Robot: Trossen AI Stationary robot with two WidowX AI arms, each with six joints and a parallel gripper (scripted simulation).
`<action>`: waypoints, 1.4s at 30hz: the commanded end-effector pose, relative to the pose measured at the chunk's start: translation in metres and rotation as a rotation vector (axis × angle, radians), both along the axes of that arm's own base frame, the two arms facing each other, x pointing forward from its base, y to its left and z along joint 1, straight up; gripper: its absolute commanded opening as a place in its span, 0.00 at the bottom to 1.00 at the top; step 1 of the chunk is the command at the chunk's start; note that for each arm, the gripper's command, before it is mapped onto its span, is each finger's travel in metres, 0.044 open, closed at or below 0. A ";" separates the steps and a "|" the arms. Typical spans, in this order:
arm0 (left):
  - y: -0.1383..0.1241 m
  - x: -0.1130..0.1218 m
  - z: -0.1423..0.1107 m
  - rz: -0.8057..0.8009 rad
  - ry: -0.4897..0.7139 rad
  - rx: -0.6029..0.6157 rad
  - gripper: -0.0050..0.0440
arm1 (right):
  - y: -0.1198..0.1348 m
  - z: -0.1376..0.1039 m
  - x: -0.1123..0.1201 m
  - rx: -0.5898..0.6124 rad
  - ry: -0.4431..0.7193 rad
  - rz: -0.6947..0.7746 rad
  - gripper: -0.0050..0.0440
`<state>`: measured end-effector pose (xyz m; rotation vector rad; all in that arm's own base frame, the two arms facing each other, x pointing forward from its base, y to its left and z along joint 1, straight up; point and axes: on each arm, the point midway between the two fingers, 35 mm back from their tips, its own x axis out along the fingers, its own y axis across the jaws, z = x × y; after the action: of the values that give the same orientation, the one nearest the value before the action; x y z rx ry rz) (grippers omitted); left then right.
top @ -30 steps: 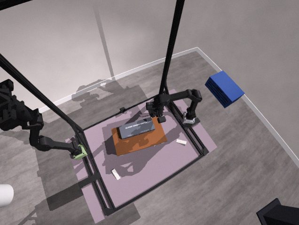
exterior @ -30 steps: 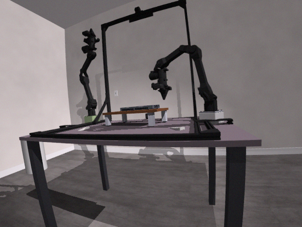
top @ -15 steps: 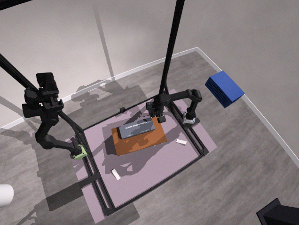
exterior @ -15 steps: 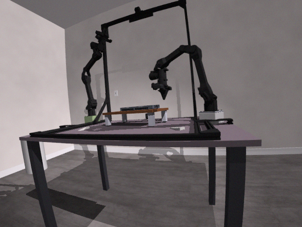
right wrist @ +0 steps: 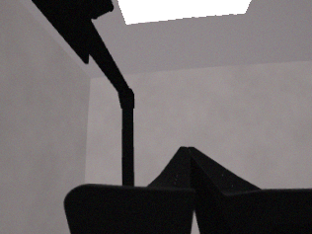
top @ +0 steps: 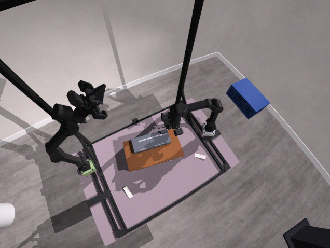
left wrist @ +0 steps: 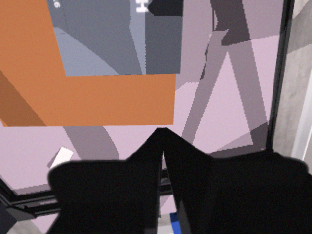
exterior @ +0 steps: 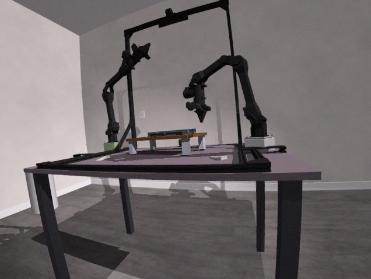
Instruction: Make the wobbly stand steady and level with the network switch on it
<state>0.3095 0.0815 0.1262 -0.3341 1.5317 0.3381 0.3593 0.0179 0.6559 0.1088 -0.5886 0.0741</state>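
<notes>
Nearest you in the exterior view is the edge of the table (top: pixel 160 192) (exterior: pixel 179 174) (left wrist: pixel 237 98). Beyond it, the right-hand wedge (top: pixel 200 156) (exterior: pixel 221 157) (left wrist: pixel 62 157) and the left-hand wedge (top: pixel 127 192) (exterior: pixel 102 157) lie apart from the stand (top: pixel 160 160) (exterior: pixel 167 137) (left wrist: pixel 114 100), so neither is bracing it. The stand is mid-frame, its top seeming to dip towards the left; you can't be sure which foot needs packing. The network switch (top: pixel 151 142) (exterior: pixel 172 132) (left wrist: pixel 99 43) rests on top, towards the back, so any lift probably has to be gentle to keep it there.

Above the stand's right side, your left gripper (top: pixel 174 125) (exterior: pixel 201 121) (left wrist: pixel 162 132) points down, fingers closed together with nothing between them, perhaps poised to press and test the wobble. Farther back, upper left, your right gripper (top: pixel 104 87) (exterior: pixel 149 45) (right wrist: pixel 186 153) is raised well away from the stand, also closed and empty, leaving working room.
</notes>
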 end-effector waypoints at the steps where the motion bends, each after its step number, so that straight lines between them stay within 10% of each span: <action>1: 0.000 0.000 0.000 0.000 0.000 0.000 0.10 | 0.001 -0.021 0.016 0.002 0.093 0.006 0.10; 10: 0.000 0.000 0.000 0.000 0.000 0.000 0.10 | 0.007 -0.136 0.085 0.008 0.501 0.019 0.10; 16: 0.000 0.000 0.000 0.000 0.000 0.000 0.10 | 0.006 -0.130 0.080 0.006 0.492 0.017 0.10; 23: 0.000 0.000 0.000 0.000 0.000 0.000 0.10 | 0.010 -0.238 0.109 0.014 0.848 0.019 0.10; 27: 0.000 0.000 0.000 0.000 0.000 0.000 0.10 | 0.010 -0.283 0.112 0.017 1.000 0.017 0.10; 33: 0.000 0.000 0.000 0.000 0.000 0.000 0.10 | 0.010 -0.279 0.110 0.014 0.995 0.015 0.10; 42: 0.000 0.000 0.000 0.000 0.000 0.000 0.10 | 0.011 -0.407 0.088 0.027 1.460 -0.002 0.10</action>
<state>0.3095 0.0815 0.1262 -0.3341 1.5317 0.3381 0.4562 0.0282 0.3089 0.1533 0.6668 -0.0037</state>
